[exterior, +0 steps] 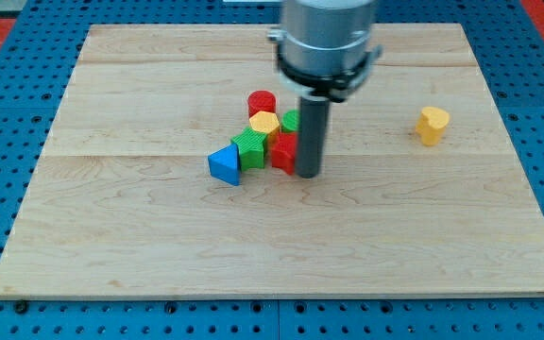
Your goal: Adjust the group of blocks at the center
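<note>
Camera view shows my tip planted on the wooden board just below its middle, pressed against the right flank of the cluster. We carry no jaws at all, only a plain dark rod, so nothing is held; we can only push.

Touching the rod at its 9 o'clock is a red block, shape unclear. At 11 o'clock, partly hidden behind the rod, a green block peeks out. Farther toward 10 o'clock sit the yellow hexagonal block and, beyond it, the red cylinder. Out at 9 o'clock lie the green ribbed block and then the blue triangular block, the cluster's far edge.

We judge these pieces light, rigid plastic that slide readily on smooth varnished wood, so short flat-face pushes suit them; off-centre contact would likely spin them.

Well apart at 2 o'clock stands a lone yellow block.
</note>
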Tool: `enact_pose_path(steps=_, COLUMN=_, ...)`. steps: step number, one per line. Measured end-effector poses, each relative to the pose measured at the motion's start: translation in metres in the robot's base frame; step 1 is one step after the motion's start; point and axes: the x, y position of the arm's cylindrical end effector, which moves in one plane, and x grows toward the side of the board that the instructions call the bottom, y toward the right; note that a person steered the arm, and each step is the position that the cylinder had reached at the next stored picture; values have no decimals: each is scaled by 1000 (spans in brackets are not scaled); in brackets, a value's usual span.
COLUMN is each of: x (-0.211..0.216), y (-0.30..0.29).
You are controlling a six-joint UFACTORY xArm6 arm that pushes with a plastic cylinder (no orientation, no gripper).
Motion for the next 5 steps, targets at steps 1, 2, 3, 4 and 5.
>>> enact_pose_path(steps=1, x=28, y=-27)
enact_pose_path(steps=2, x=64, y=-89)
enact_pose_path(steps=3, x=44, y=-122)
enact_pose_path(steps=4, x=14, y=-121)
enact_pose_path(steps=5, x=7, y=-100)
